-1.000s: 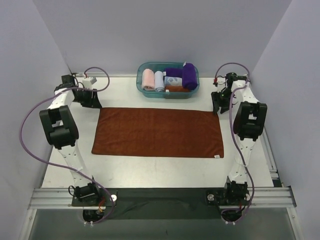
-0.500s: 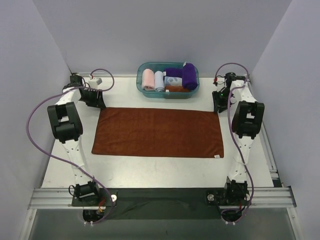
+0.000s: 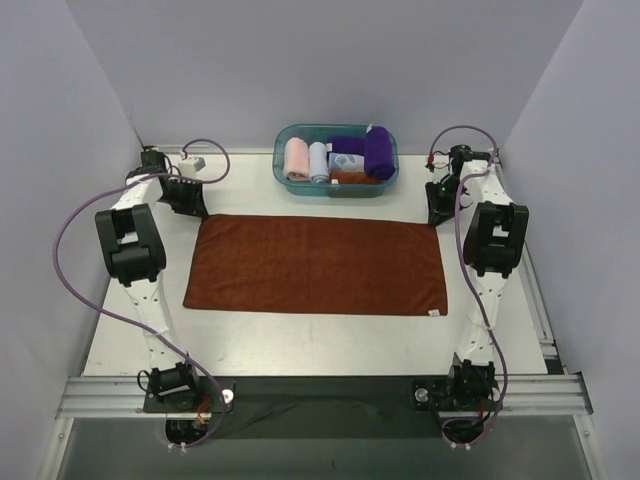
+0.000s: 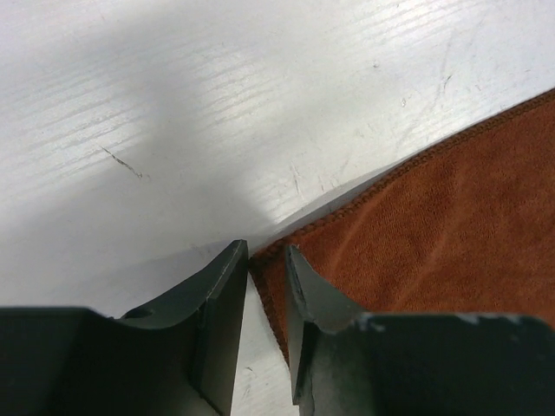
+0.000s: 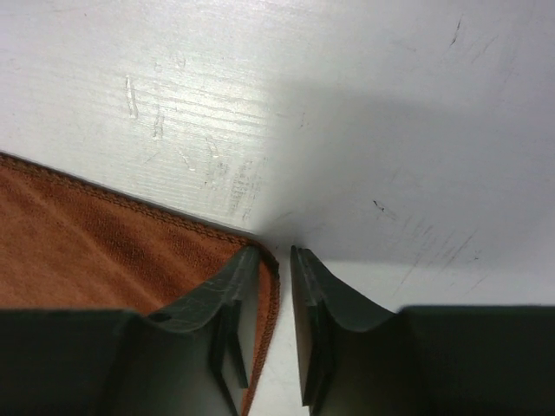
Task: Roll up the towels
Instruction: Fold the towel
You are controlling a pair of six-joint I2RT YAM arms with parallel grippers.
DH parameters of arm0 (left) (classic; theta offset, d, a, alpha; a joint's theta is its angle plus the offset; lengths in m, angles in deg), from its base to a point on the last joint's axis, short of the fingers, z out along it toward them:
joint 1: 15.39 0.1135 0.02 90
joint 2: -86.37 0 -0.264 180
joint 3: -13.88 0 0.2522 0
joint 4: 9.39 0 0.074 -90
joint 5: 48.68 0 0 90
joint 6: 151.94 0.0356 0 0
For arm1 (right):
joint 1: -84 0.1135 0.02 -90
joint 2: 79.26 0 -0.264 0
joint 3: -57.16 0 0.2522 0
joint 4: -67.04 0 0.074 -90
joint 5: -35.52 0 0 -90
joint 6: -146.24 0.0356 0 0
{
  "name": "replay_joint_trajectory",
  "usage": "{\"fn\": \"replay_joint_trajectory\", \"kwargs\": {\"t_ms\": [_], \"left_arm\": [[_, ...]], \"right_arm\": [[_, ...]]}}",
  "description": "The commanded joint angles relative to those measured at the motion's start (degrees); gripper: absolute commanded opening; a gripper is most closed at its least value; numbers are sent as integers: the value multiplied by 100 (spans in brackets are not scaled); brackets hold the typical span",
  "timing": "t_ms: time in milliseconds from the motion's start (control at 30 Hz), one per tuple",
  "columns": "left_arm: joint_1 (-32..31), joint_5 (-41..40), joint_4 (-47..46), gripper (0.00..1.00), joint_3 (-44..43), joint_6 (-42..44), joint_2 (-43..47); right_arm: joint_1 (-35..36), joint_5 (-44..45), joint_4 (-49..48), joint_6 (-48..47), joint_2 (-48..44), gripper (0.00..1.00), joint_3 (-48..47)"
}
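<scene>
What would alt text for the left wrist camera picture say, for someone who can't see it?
Two dark fingers of the left claw straddle the corner of a rust-brown towel lying on a scratched white table, with only a narrow gap between them. The towel's stitched edge runs away up to the right.

The brown towel [image 4: 434,234] runs off the edges of both wrist views, its corners partly under the fingers of the left gripper [image 4: 267,251] and right gripper [image 5: 284,251]. Whether either pinches cloth cannot be told. From above, their fingertips are too small to read. In the far bin [image 3: 283,150], the purple towel [image 3: 378,152] partly hides an orange cloth [image 3: 352,177].
</scene>
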Motion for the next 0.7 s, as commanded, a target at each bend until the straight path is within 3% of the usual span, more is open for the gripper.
{"fn": "replay_joint_trajectory", "kwargs": {"t_ms": [0,200,333,667], "left_arm": [[-13,34,118,33,3,94,-101],[-21,237,118,16,-137,-20,-145],[-13,298,110,0,-278,-99,-119],[181,456,110,0,-577,-266,319]], "right_arm": [[-10,-87,265,15,133,21,-183],[-10,-184,265,24,36,0,-184],[-19,-192,256,15,-113,0,-245],[-124,-175,387,-72,-561,0,-421]]}}
